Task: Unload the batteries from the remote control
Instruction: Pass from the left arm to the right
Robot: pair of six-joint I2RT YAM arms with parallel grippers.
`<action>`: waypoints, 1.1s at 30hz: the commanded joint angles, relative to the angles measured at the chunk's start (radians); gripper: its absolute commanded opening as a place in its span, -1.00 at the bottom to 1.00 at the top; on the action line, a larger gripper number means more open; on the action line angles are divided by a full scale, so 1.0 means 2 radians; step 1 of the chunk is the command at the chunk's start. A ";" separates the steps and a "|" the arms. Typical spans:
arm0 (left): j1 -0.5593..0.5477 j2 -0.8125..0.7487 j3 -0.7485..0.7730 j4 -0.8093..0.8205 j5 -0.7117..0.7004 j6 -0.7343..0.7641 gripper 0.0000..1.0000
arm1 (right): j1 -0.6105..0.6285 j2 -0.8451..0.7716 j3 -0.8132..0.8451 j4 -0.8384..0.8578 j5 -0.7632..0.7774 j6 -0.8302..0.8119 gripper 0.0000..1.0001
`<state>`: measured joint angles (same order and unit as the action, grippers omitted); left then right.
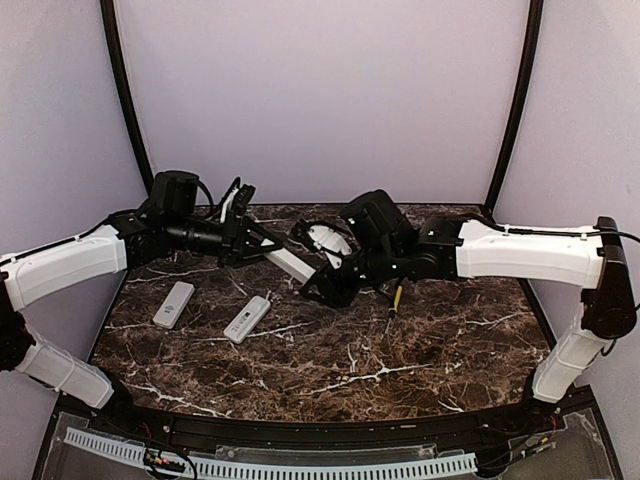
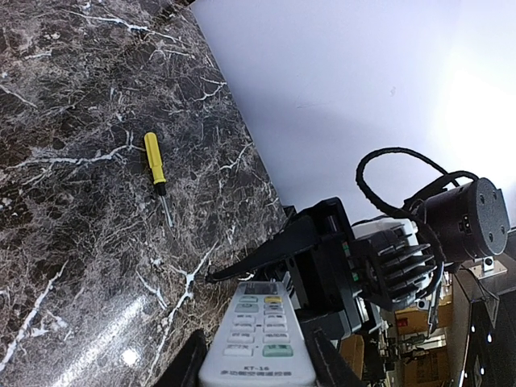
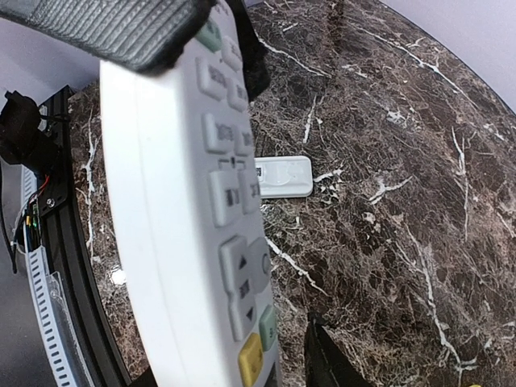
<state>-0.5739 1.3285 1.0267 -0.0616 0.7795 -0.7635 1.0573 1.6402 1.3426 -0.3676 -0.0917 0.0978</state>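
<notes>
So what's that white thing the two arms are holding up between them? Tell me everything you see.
It is a remote control: long, slim, white and plastic-looking, with pale buttons plus a few green and yellow ones. It is held up above the marble table. The left gripper clamps one end, and a finger of the right gripper rests against the other end.

the left arm [image 1: 70, 265] is stretched in from the left and the right arm [image 1: 520, 250] from the right, wrists brought together at the far middle. the left gripper [image 1: 250, 238] is clamped on the remote control [image 1: 290, 263]; the right gripper [image 1: 325, 287] is set astride its other end, contact unclear.
</notes>
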 commanded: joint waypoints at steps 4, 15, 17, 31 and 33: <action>0.002 0.005 0.002 -0.018 0.022 0.006 -0.92 | 0.003 0.003 0.014 0.033 0.005 -0.012 -0.17; 0.002 0.013 0.006 -0.018 0.025 0.014 -0.91 | 0.005 0.013 0.027 0.041 0.003 -0.022 -0.86; 0.002 0.015 0.007 -0.023 0.023 0.020 -0.80 | 0.006 0.010 0.024 0.047 0.004 -0.017 -1.00; 0.021 -0.024 0.094 -0.208 -0.135 0.328 0.85 | -0.073 -0.017 -0.007 0.074 -0.211 0.047 -1.00; 0.019 -0.023 0.090 -0.214 -0.122 0.360 0.86 | -0.086 -0.016 -0.007 0.078 -0.271 0.059 -1.00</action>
<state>-0.5388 1.3163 1.1954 -0.3622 0.5957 -0.2867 0.9318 1.6413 1.3369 -0.2806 -0.3664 0.1513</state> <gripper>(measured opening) 0.925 0.186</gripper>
